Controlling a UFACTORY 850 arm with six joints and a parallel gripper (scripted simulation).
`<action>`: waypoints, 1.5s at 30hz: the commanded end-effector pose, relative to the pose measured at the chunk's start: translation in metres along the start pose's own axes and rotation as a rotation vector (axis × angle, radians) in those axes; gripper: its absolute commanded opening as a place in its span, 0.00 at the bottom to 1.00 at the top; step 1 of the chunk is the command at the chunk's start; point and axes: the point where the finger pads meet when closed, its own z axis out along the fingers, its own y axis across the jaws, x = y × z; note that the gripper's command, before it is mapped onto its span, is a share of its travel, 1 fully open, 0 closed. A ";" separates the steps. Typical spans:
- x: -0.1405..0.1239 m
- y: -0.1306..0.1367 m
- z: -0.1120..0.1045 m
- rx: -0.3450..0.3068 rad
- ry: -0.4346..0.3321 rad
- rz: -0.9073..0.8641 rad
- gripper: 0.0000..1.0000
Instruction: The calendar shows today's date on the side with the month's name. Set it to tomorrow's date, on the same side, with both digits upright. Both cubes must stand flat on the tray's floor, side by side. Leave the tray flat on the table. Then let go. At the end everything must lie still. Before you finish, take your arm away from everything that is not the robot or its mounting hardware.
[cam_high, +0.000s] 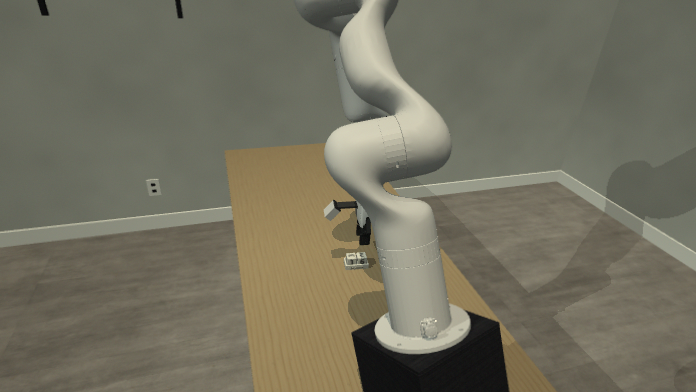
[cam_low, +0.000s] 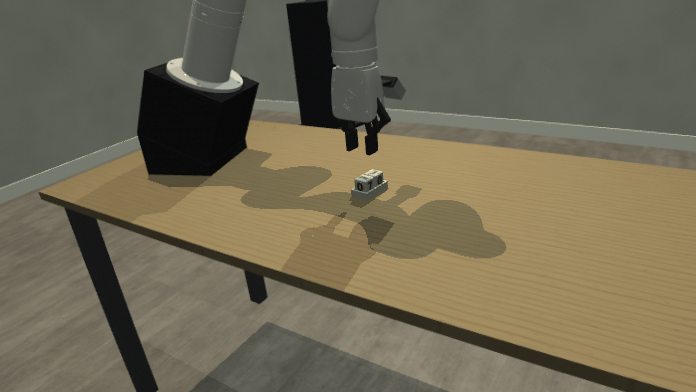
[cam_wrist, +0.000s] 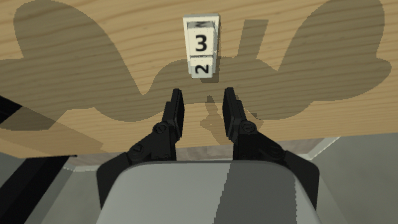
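Note:
The small grey calendar tray (cam_low: 369, 192) lies flat on the wooden table with two white digit cubes side by side in it. It also shows in the top view (cam_high: 356, 261). In the wrist view the far cube shows a 3 on top (cam_wrist: 201, 42) and the near cube a 2 (cam_wrist: 202, 68). The digits on the cubes' side faces are too small to read surely. My gripper (cam_low: 361, 142) hangs above the table, a short way behind the tray and apart from it. Its fingers stand partly open with nothing between them.
The arm's black pedestal (cam_low: 195, 120) stands at the table's left end. A dark upright panel (cam_low: 310, 65) stands behind the table. The table's front edge (cam_low: 350, 300) runs well away from the tray's side.

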 end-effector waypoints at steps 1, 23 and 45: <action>0.000 0.001 0.001 -0.001 0.000 0.000 0.47; 0.000 0.000 0.027 -0.002 -0.001 0.000 0.47; 0.000 -0.001 0.051 -0.002 -0.001 0.000 0.47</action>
